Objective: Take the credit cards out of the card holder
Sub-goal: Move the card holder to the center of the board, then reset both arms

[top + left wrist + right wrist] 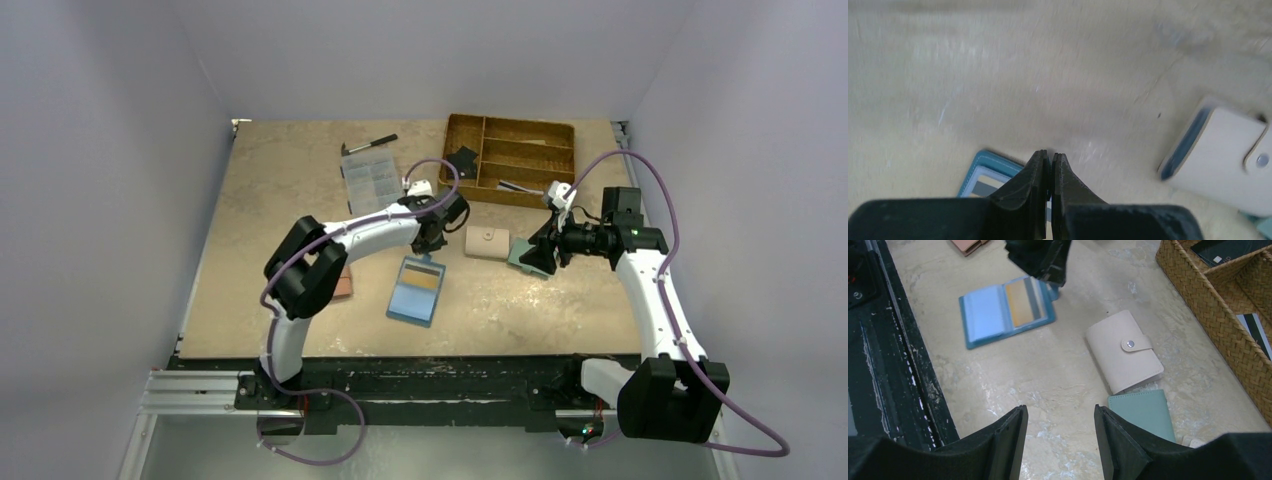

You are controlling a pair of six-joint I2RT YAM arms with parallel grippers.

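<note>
The dark blue card holder (417,290) lies open on the table, its lighter blue inside facing up. In the right wrist view the card holder (1003,310) shows a tan card (1020,302) and a greyish card (1035,297) in its right half. A black card (462,160) lies in the wicker tray. My left gripper (432,240) is shut just above the holder's far edge, with nothing seen between its jaws (1050,156). My right gripper (1060,410) is open and empty, over bare table beside the teal wallet.
A beige snap wallet (487,243) and a pale teal wallet (1145,412) lie right of the holder. A pink wallet (343,283) lies under the left arm. The wicker tray (520,195), a clear compartment box (370,180) and a small hammer are at the back.
</note>
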